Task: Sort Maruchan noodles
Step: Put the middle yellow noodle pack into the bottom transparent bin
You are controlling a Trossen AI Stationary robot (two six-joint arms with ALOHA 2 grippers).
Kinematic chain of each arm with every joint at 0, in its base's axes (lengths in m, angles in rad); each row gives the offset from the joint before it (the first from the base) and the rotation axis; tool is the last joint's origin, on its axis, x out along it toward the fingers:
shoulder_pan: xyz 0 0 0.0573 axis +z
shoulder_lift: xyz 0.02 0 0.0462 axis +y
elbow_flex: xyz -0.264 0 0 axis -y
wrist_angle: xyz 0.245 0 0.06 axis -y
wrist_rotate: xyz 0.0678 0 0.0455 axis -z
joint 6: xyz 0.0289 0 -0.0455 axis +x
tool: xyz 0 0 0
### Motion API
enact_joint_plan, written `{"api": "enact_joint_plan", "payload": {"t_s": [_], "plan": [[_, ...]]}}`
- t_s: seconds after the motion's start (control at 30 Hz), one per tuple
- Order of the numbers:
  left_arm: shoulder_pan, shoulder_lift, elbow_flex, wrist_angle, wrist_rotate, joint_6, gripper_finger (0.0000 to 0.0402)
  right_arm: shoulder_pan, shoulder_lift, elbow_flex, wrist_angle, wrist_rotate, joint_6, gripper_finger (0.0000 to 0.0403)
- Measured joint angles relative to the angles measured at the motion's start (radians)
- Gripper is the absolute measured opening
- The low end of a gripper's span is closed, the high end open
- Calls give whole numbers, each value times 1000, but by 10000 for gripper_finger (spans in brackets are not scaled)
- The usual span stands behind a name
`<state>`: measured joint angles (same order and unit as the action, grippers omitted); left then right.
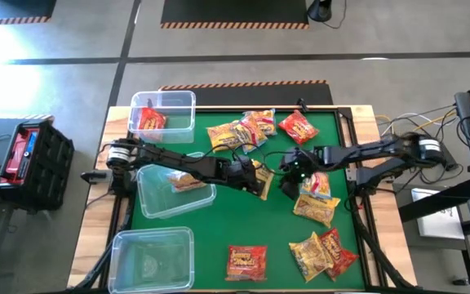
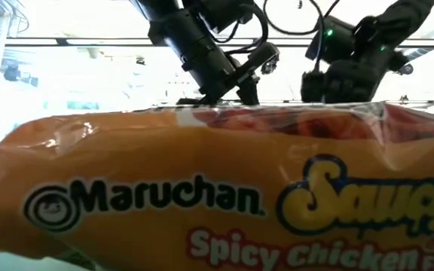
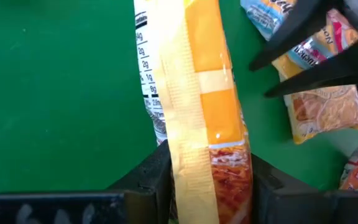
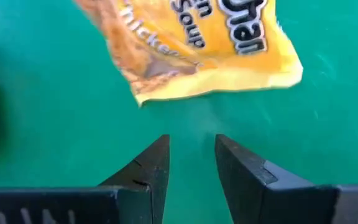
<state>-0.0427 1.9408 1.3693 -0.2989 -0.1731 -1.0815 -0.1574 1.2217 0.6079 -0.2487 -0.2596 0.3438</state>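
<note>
I count three clear bins (image 1: 165,112), two holding one packet each. My left gripper (image 3: 210,180) clamps a yellow packet (image 3: 207,93). My right gripper (image 4: 191,155) is slightly parted and empty short of another yellow packet (image 4: 197,43).

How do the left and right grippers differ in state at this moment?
The left gripper is shut on an orange noodle packet, pinching it edge-on; the right gripper holds nothing, its jaws slightly apart. The left one has its packet raised off the green mat; the right one hovers short of a yellow packet. Both work mid-table.
</note>
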Motion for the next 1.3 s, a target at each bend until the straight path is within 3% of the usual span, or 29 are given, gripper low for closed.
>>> {"api": "enact_joint_plan", "payload": {"t_s": [0.27,0.5,0.63,0.8,1.03,1.13,1.3], "plan": [[-2,-42,14,-1,-2,41,105,5,-159,0,-36,-1,86,118],[-51,-151,25,-24,-21,122,104,19,-190,0,-33,2,170,118],[-104,-228,24,-43,-65,127,105,29,-193,0,-26,56,185,118],[-201,-309,23,-120,-142,34,105,29,-191,0,-17,99,227,118],[-413,-365,118,-419,-182,-223,106,35,-186,0,-12,114,304,118],[-519,-361,231,-580,-182,-336,106,36,-186,0,-24,113,319,118],[-687,-313,460,-986,-209,-579,107,38,-185,-7,-38,113,352,118]]}}
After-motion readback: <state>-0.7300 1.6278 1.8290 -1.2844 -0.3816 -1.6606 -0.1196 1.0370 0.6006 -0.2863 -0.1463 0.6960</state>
